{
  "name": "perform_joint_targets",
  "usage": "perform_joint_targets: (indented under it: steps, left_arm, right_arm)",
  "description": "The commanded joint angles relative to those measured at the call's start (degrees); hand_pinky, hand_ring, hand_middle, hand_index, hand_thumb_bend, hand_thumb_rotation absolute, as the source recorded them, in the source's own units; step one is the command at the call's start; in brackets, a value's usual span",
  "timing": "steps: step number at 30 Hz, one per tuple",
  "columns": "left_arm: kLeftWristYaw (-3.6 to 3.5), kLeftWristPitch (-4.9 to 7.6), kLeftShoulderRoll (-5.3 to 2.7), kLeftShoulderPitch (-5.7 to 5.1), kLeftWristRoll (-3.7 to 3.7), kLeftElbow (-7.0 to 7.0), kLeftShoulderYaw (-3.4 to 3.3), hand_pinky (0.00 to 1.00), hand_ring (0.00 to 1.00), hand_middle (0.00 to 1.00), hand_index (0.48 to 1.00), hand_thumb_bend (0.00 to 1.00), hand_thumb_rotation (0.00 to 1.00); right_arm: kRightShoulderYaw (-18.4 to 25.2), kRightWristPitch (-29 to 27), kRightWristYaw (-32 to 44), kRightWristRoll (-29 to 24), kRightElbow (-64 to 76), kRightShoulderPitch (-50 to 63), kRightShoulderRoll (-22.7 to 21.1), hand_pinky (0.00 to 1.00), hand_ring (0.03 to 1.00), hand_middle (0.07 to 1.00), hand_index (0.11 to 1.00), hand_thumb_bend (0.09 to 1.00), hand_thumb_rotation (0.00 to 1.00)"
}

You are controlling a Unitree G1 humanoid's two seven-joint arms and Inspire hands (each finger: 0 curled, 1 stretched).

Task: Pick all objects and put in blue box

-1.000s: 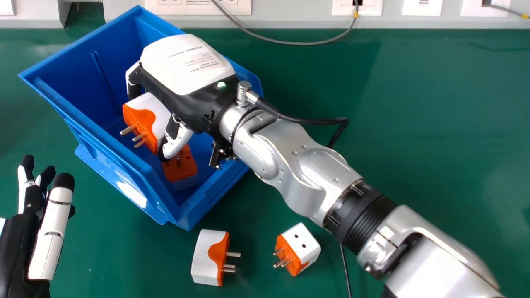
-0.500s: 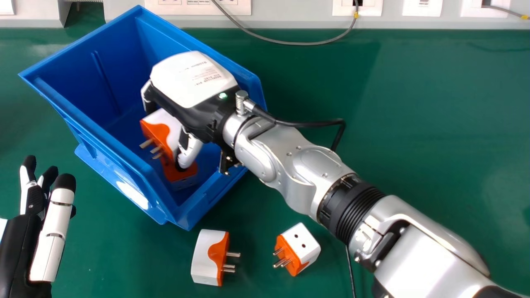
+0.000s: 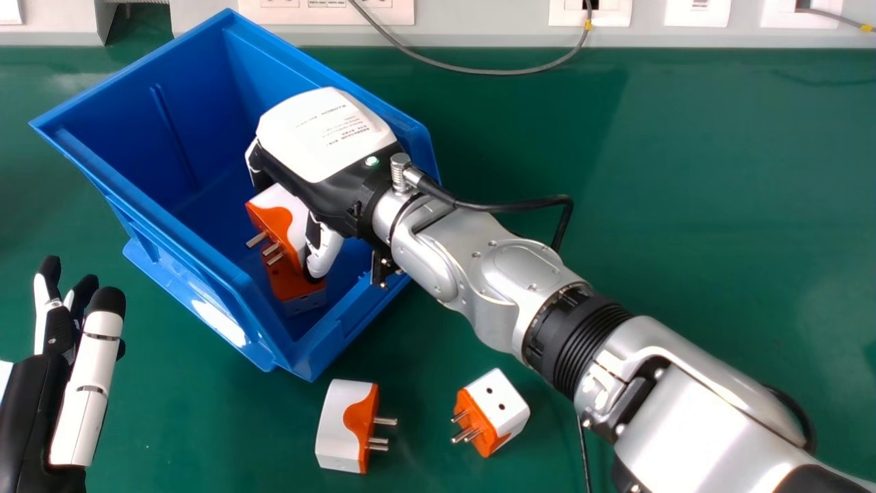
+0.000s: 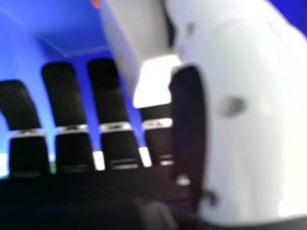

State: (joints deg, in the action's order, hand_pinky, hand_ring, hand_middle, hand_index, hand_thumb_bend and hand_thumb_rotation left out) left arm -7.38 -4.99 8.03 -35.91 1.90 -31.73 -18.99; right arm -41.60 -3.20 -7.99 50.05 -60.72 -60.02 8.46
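1. The left adapter (image 3: 339,424) is lying loose on the near part of the bench (image 3: 684,205), its metal pins pointing right.
2. The right adapter (image 3: 506,407) is resting well apart from it, its orange, pinned face turning left and a white face with holes showing upward.
3. The left hand (image 3: 34,411) is hanging over the bench at the near left, its fingers extending away from the palm and holding nothing.
4. The box (image 3: 178,253) is standing on the bench at an angle, left of centre, reaching toward the far side.
5. The boxed adapter (image 3: 282,281) is lying inside, in the near part of the box, orange side up.
6. The held adapter (image 3: 280,198) is sitting between the fingers (image 4: 62,96) and thumb (image 4: 249,134) of the right hand (image 3: 321,137), which are clamping it inside the box. Its pins are pointing left; whether it is touching the boxed adapter, I cannot tell.
7. A grey cable (image 3: 465,70) is looping over the far edge, below the sockets (image 3: 590,14).
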Motion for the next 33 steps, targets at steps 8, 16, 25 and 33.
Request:
perform_joint_targets:
  steps: [8, 16, 25, 33]
  left_arm:
    - [0.07, -0.55, 0.24, -0.32, -0.8, -2.6, 0.28, 0.9, 0.96, 0.99, 1.0, 0.43, 0.99]
    - [0.36, -0.71, 0.19, 0.39, -1.7, -2.06, 0.6, 0.91, 0.96, 0.99, 1.0, 0.42, 0.99]
    - [0.56, -0.81, 0.43, 1.85, -3.05, -1.16, 0.74, 0.9, 0.96, 0.98, 1.0, 0.43, 0.99]
    - [0.6, -1.42, 0.19, 2.75, -4.1, -1.37, 1.05, 0.89, 0.96, 0.98, 1.0, 0.43, 0.99]
  right_arm:
    - [0.1, -0.4, -1.1, -1.3, 3.1, -0.4, 1.1, 0.41, 0.619, 0.693, 0.619, 0.471, 0.0]
    - [0.2, -2.4, -2.3, -2.1, 3.4, 0.3, 0.4, 0.54, 0.819, 0.867, 0.803, 0.472, 0.0]
    - [0.2, -2.9, -1.5, -1.9, 6.2, 1.1, -0.7, 0.72, 0.903, 0.943, 0.882, 0.464, 0.0]
    - [1.6, -2.9, -0.2, -2.7, 12.5, 4.0, -3.0, 0.74, 0.916, 0.951, 0.887, 0.446, 0.0]
